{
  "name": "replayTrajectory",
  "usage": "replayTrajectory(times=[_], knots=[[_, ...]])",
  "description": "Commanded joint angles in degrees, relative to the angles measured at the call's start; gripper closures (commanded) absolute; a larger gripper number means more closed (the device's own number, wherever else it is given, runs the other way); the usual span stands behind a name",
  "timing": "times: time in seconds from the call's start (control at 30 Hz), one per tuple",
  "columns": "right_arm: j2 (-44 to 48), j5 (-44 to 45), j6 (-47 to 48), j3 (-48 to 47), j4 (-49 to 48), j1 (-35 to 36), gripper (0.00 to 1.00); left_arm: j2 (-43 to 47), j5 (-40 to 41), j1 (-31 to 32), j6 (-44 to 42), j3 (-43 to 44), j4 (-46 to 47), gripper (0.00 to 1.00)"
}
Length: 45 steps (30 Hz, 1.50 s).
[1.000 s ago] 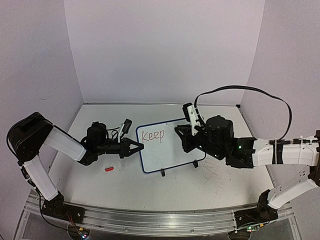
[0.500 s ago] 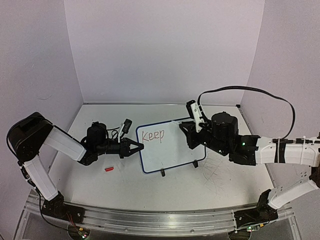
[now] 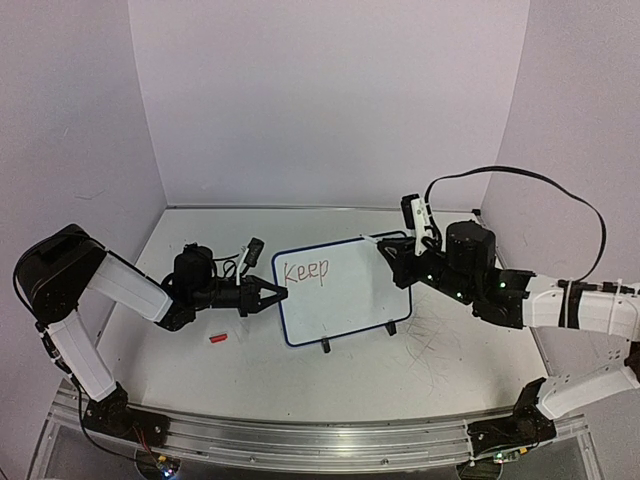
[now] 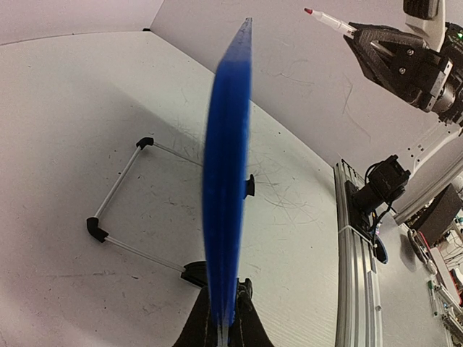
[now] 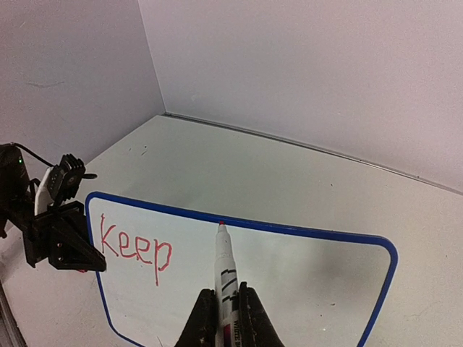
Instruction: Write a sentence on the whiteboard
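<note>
Tipping is being risked under hard strokes: the blue-rimmed white rectangular whiteboard [image 3: 345, 295], mid-table, is being pinched at nine o'clock by the left gripper [image 3: 279, 293]. A red-tipped white marker [image 5: 224, 264] is being clamped by the right gripper [image 5: 221, 302] off its two o'clock corner.

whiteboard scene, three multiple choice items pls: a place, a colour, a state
1. Where does the left gripper grip the whiteboard? A a clip foot; B the edge toward the left arm; C the far edge.
2. What colour is the writing? A black; B green; C red.
3. The right gripper is: A shut on the marker; B open and empty; C shut on the whiteboard.
Answers: B, the top view shows it pinching that side rim; C, "Keep" is in red strokes; A, the right wrist view shows it clamped on the marker barrel.
</note>
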State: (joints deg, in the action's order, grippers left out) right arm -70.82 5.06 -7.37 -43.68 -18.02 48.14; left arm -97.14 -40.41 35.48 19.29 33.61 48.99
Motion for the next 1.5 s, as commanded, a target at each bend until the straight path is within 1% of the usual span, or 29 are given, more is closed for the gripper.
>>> replayTrajectory(times=[0.0, 0.23, 0.4, 0.67, 1.0, 1.33, 1.47], knots=[[0.49, 0.98, 1.60, -0.58, -0.58, 0.15, 1.00, -0.16, 4.36, -0.33, -0.97, 0.45, -2.23, 0.99], [-2.23, 0.81, 5.85, -3.01, 1.89, 1.99, 1.00, -0.85, 4.18, -0.33, -0.31, 1.08, -2.36, 1.00], [-4.10, -0.47, 6.83, -4.07, 2.55, 3.59, 1.00, -0.86, 4.14, -0.33, -0.38, 1.11, -2.43, 1.00], [-7.54, 0.42, 11.84, -6.30, 4.74, 6.62, 1.00, -0.83, 4.11, -0.29, -0.42, 1.11, -2.60, 1.00], [-6.20, 5.52, 10.68, -4.48, 2.91, 6.69, 1.00, -0.50, 4.07, -0.32, -0.83, 0.96, -2.99, 1.00], [-6.50, 6.78, 10.93, -3.88, 2.06, 6.64, 1.00, -0.06, 4.11, -0.33, -1.01, 1.02, -3.28, 1.00], [-6.94, 9.03, 11.14, -3.74, 1.85, 6.66, 1.00, -0.25, 3.94, -0.29, -1.01, 1.17, -3.32, 1.00]])
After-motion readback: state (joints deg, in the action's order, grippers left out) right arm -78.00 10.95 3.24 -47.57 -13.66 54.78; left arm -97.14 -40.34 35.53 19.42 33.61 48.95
